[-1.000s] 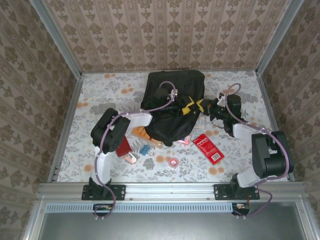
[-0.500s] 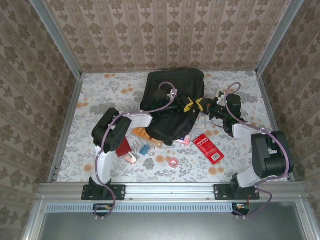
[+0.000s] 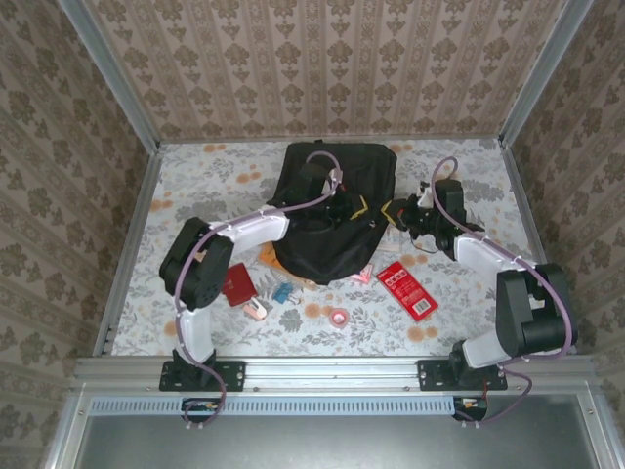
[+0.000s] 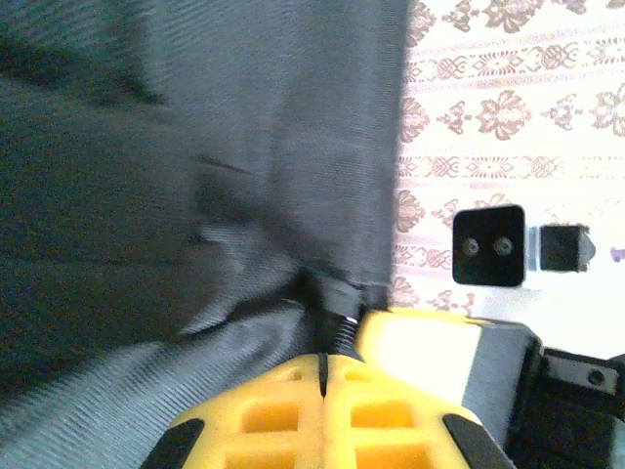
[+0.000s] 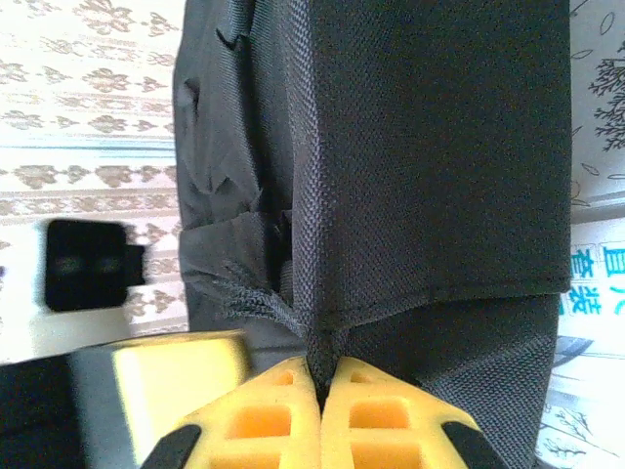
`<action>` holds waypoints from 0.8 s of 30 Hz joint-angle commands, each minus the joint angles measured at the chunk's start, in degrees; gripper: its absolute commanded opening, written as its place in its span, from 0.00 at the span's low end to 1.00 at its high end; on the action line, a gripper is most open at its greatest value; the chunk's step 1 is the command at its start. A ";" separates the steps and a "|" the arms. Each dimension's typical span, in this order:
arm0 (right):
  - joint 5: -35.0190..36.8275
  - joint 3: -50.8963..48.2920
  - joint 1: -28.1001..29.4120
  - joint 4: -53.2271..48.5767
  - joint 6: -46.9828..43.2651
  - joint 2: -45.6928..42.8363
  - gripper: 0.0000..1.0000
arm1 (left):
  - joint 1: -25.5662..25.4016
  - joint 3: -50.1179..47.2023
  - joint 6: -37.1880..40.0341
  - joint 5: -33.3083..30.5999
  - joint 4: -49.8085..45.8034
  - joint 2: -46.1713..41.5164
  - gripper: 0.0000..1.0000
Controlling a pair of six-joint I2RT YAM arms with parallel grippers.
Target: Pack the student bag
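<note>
We saw a large black soft fabric backpack (image 3: 327,252), a flat red rectangular packet (image 3: 407,289), a white floral-printed tabletop (image 3: 195,186), beige damask-patterned walls (image 3: 322,68).

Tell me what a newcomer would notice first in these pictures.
The big black student bag slumps in the middle of the flowery table, with both arms reaching to it. The left gripper and right gripper each have yellow fingers pinched shut, but only the right gripper's are on the bag's fabric. Nearer the arm bases lie small loose items, the red flat packet standing out most.
</note>
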 commanded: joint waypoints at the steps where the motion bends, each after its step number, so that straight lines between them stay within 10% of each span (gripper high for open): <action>1: 5.05 2.65 0.90 -9.77 -6.01 -0.60 0.00 | -1.08 4.94 11.77 -3.61 -14.91 -3.10 0.00; 24: 21.15 3.99 2.53 -14.45 -5.38 1.73 0.00 | -5.13 -2.06 22.04 -13.09 -24.81 -14.09 0.00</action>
